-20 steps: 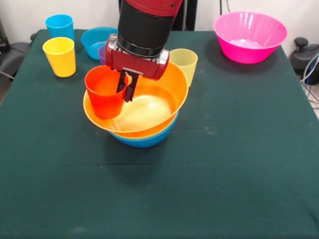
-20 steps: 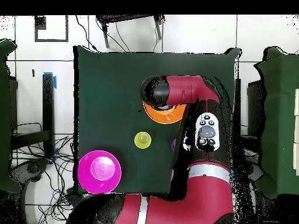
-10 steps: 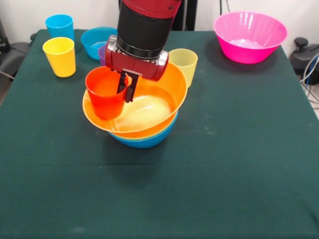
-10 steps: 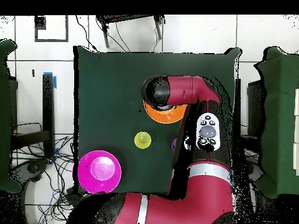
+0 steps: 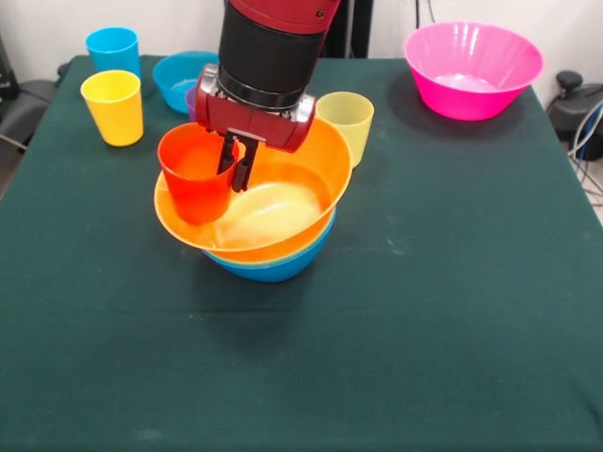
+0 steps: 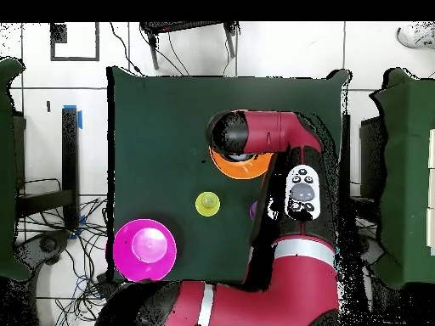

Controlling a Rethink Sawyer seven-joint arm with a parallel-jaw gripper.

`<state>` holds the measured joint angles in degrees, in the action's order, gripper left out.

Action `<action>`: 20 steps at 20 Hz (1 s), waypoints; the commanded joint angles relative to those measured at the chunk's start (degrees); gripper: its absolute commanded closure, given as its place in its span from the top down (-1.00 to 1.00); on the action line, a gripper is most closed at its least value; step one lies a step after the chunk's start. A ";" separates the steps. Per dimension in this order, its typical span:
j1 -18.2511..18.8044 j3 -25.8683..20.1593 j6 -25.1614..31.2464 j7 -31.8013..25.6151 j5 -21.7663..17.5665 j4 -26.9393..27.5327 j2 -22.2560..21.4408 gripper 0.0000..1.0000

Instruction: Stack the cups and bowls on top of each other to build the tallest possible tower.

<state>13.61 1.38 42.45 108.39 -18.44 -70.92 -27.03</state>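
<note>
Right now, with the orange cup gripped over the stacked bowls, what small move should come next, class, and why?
Probably a small lift. The end effector is shut on the orange cup, which sits tilted low at the side of the orange-yellow bowl, itself nested in the blue bowl. Raising it clear first would allow setting it upright and centred.

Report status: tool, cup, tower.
Tool shut on orange cup rim. Cup inside orange bowl, atop blue bowl. Nothing in the way.
</note>
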 commanded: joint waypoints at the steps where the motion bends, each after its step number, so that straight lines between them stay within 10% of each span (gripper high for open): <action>1: -1.64 -0.73 -1.58 7.03 0.18 0.73 0.92 -1.00; 20: -6.54 2.83 -0.64 10.03 3.84 2.03 2.73 -1.00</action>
<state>8.36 5.40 42.44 108.39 -15.72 -70.37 -26.26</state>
